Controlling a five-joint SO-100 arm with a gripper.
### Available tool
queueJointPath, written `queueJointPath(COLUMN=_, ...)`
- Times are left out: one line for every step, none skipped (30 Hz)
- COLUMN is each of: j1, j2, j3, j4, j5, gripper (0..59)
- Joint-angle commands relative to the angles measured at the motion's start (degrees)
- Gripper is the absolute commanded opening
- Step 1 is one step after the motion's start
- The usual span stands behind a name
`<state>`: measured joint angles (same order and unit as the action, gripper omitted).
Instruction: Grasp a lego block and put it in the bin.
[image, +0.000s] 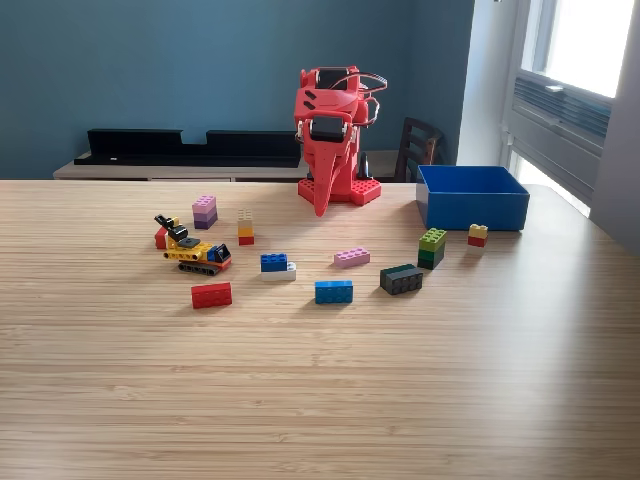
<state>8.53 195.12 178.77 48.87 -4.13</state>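
On the wooden worktop (320, 400) the red arm (330, 130) sits folded at the far edge, around 12 o'clock from the scattered blocks, its hand (321, 200) slanting down with the tip just above the surface; the jaws look pressed together and hold nothing. The blue bin (471, 197) stands at about 2 o'clock in the exterior view, well apart from the hand. Just beside the bin's front wall are a yellow-and-red block (478, 235) and a green stack (432, 248). Nearer the middle lie a dark block (401, 279), a pink block (351, 257), a blue block (333, 291) and a blue-on-white pair (276, 266). Toward 9 o'clock are a red block (211, 295), a small yellow vehicle model (195, 250), a purple stack (205, 211) and a thin mixed tower (245, 227).
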Motion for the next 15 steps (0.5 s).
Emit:
queueJointPath(j1=-0.9, j2=2.9, j3=0.4, j4=0.1, j5=-0.7, gripper=0.1)
queueJointPath(j1=-0.9, j2=2.9, j3=0.4, j4=0.1, j5=-0.7, gripper=0.1)
queueJointPath(j1=-0.9, j2=2.9, j3=0.4, j4=0.1, j5=-0.7, gripper=0.2)
queueJointPath(j1=-0.9, j2=2.9, j3=0.4, j4=0.1, j5=-0.8, gripper=0.2)
queueJointPath(j1=-0.9, j2=2.9, j3=0.4, j4=0.1, j5=-0.8, gripper=0.2)
queueJointPath(j1=-1.0, j2=2.9, j3=0.4, j4=0.1, j5=-1.0, gripper=0.2)
queueJointPath(j1=-1.1, j2=2.9, j3=0.4, j4=0.1, j5=-1.1, gripper=0.2)
queueJointPath(j1=-1.1, j2=2.9, j3=0.4, j4=0.1, j5=-1.1, gripper=0.2)
queueJointPath(j1=-1.1, j2=2.9, j3=0.4, j4=0.1, j5=-1.1, gripper=0.2)
queueJointPath(j1=-1.1, j2=2.9, j3=0.4, j4=0.1, j5=-1.1, gripper=0.2)
queueJointPath(j1=-1.1, j2=2.9, j3=0.4, j4=0.1, j5=-1.1, gripper=0.2)
queueJointPath(j1=-1.2, j2=2.9, j3=0.4, j4=0.1, j5=-1.1, gripper=0.2)
queueJointPath(j1=-1.3, j2=2.9, j3=0.4, j4=0.1, j5=-1.4, gripper=0.2)
queueJointPath(j1=-1.6, j2=2.9, j3=0.4, j4=0.1, j5=-1.7, gripper=0.2)
queueJointPath(j1=-1.8, j2=2.9, j3=0.4, j4=0.1, j5=-2.0, gripper=0.2)
